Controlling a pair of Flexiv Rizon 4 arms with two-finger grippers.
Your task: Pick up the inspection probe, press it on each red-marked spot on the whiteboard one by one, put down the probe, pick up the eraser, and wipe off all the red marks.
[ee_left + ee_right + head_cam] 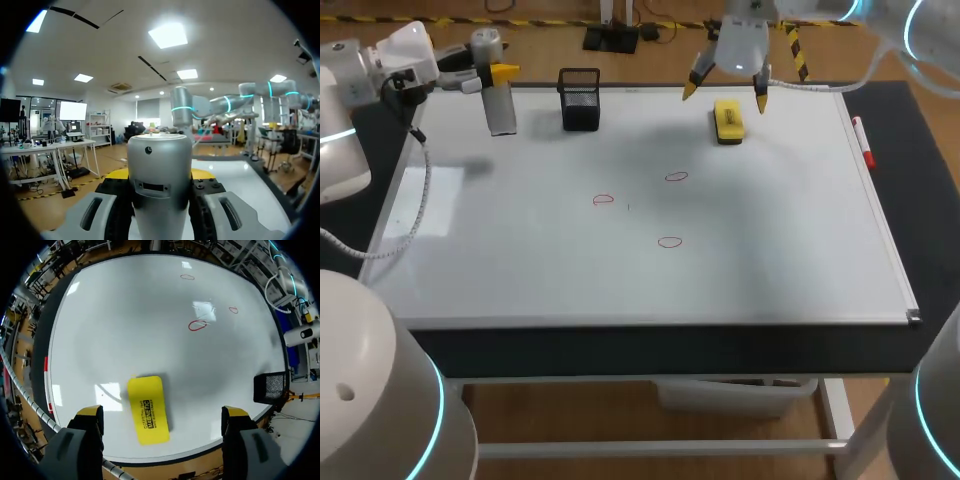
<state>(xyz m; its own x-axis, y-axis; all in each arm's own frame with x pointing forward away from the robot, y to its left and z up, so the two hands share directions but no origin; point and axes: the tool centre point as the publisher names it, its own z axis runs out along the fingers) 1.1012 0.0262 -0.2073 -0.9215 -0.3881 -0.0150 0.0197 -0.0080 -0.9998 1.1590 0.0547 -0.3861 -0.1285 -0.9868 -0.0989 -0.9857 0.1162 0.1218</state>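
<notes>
Right gripper (725, 95) is held wide open and empty above the whiteboard (770, 260) at its far edge, over the eraser (728, 120) lying flat there; left gripper (160, 175) appears closed on the probe (160, 150) at the far-left corner. If the eraser is clamped off-centre, it could be skidded or tilted, and the red marks (669, 241) left smeared.

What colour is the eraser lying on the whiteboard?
The eraser is bright yellow, clearest in the right wrist view.
</notes>
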